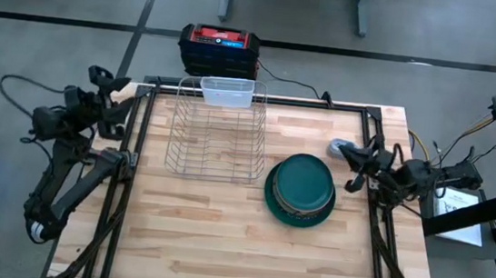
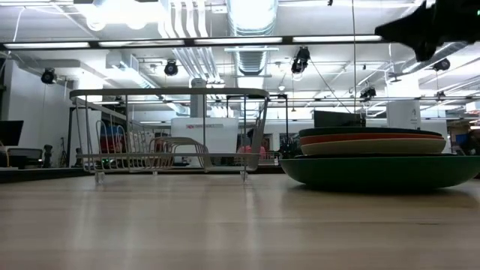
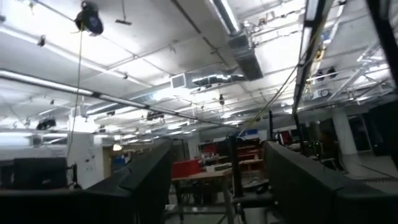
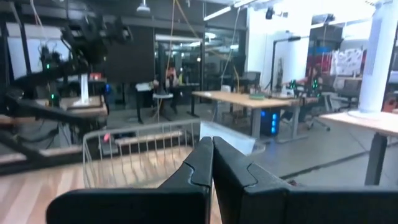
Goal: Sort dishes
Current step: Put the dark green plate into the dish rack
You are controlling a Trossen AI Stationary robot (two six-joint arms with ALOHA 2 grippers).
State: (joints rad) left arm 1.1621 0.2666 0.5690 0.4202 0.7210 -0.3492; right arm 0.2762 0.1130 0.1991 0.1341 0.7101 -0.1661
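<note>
The dishes [image 1: 301, 190] stand in one stack on the table's right half. In the low view a large dark green plate [image 2: 375, 171] is at the bottom, with a white dish [image 2: 373, 148], an orange dish [image 2: 371, 139] and a dark teal dish [image 2: 371, 132] on it. My right gripper [image 1: 356, 158] is shut and empty at the table's right edge, beside the stack; its closed fingers show in the right wrist view [image 4: 212, 149]. My left gripper [image 1: 100, 79] waits beyond the table's far left corner, open and empty, its fingers apart in the left wrist view [image 3: 217, 155].
A silver wire rack [image 1: 217, 131] stands on the far middle of the table, left of the stack, with a clear plastic tray [image 1: 227, 91] at its far end. A small grey round device [image 1: 338, 149] lies by my right gripper. A black-and-red box [image 1: 219, 50] sits beyond the far edge.
</note>
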